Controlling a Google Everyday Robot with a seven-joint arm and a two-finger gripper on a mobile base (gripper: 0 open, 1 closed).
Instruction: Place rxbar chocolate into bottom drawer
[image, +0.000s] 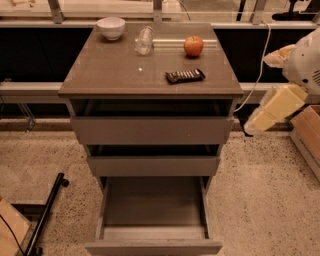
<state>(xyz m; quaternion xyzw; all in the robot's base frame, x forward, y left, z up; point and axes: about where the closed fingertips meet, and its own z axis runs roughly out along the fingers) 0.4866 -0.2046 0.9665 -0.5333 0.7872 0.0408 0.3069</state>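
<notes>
The rxbar chocolate (185, 76), a dark flat bar with pale lettering, lies on the cabinet top (115, 70), right of the middle and near the front edge. The bottom drawer (152, 202) is pulled far out and its flat grey floor is bare. My arm, with white and cream covers, hangs at the right edge of the view beside the cabinet. My gripper (248, 128) is at its lower end, higher than the cabinet top, well to the right of the bar. It holds nothing that I can see.
A red-orange apple (193, 46), a clear glass (144, 41) and a white bowl (111, 27) stand at the back of the top. The two upper drawers (150, 131) are slightly open. A cardboard box (307, 132) is at the right, a black pole (47, 212) on the floor at the left.
</notes>
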